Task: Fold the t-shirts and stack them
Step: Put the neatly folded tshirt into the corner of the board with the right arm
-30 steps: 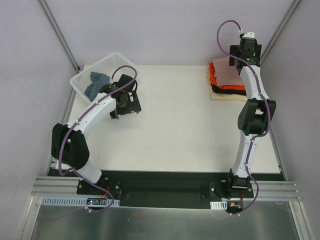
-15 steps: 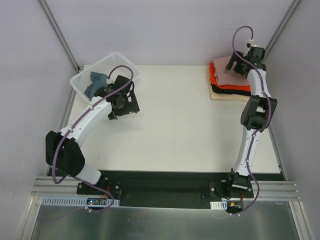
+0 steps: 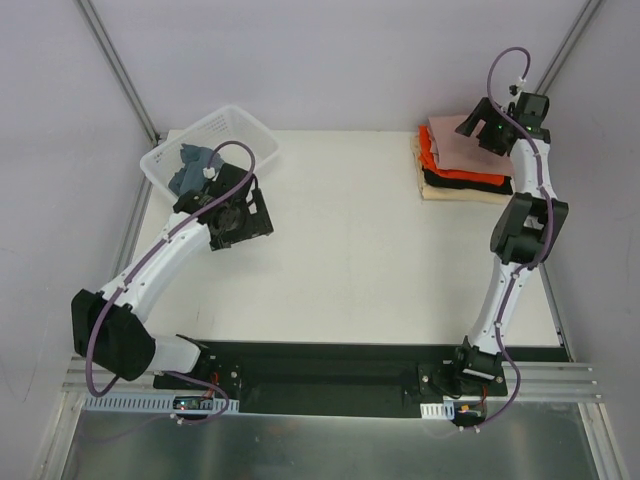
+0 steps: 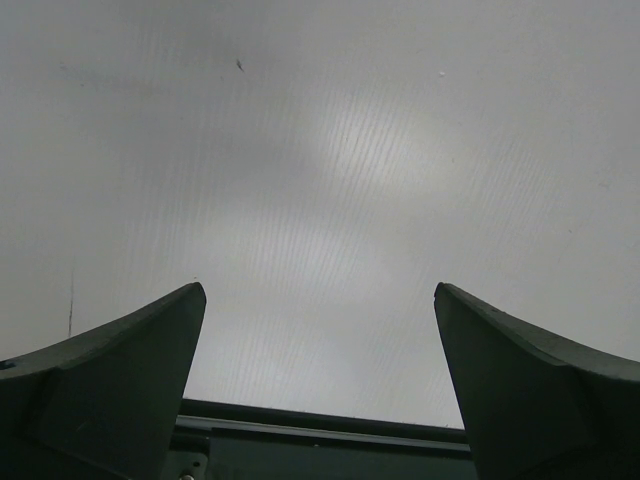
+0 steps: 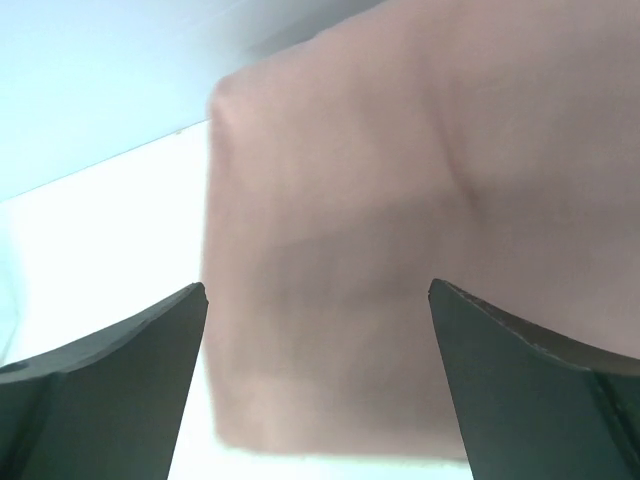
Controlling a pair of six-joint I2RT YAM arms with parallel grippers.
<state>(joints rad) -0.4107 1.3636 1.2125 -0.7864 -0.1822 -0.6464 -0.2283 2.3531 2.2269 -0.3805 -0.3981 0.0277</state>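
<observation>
A folded stack of t-shirts lies at the back right of the table: a dusty-pink one (image 3: 452,150) on top, then orange (image 3: 427,158), black (image 3: 462,179) and cream (image 3: 440,193). My right gripper (image 3: 473,128) hovers over the far right part of the stack, open and holding nothing. In the right wrist view the pink shirt (image 5: 400,190) fills the space below the spread right gripper (image 5: 318,292), apart from it. My left gripper (image 3: 243,214) hangs over bare table (image 4: 330,150) in front of the basket. The left gripper (image 4: 320,292) is open, with nothing between its fingers.
A white plastic basket (image 3: 232,124) stands at the back left corner with blue-grey cloth (image 3: 193,165) bunched inside. Grey walls and slanted metal posts (image 3: 118,70) close in the table at the back and sides.
The right wrist has turned and come down over the stack. The left arm has slid a little toward the near left, away from the basket. Both grippers stay open.
</observation>
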